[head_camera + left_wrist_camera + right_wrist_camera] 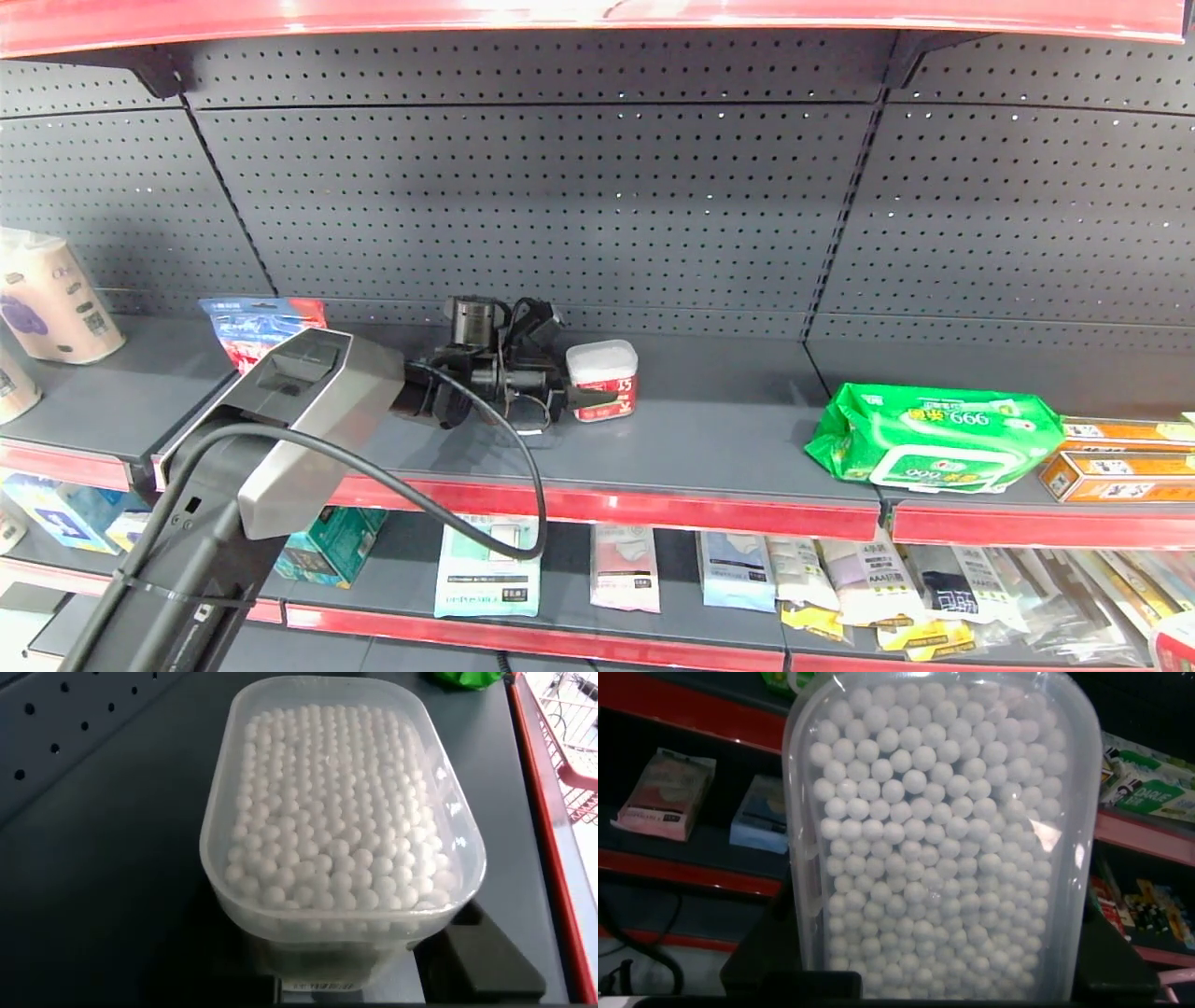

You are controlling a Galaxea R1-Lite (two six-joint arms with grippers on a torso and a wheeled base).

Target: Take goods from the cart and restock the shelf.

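So, swab box (602, 371): I saw it upright on the shelf (709, 439), well to the left of the green wipes pack (934, 437).
Left end effector (586, 397): right at that box, on its side away from the pack; I could not tell how far open it was.
Right end effector (929, 975): closed on a second swab box (938, 831), held clear of the shelves; its place from the pack I couldn't judge.

The head camera looks forward and down on the shelf (709, 439) from farther back. Both wrist cameras sit close: the left over the swab tub (341, 812) that the head view shares, the right over a second tub (938, 840).
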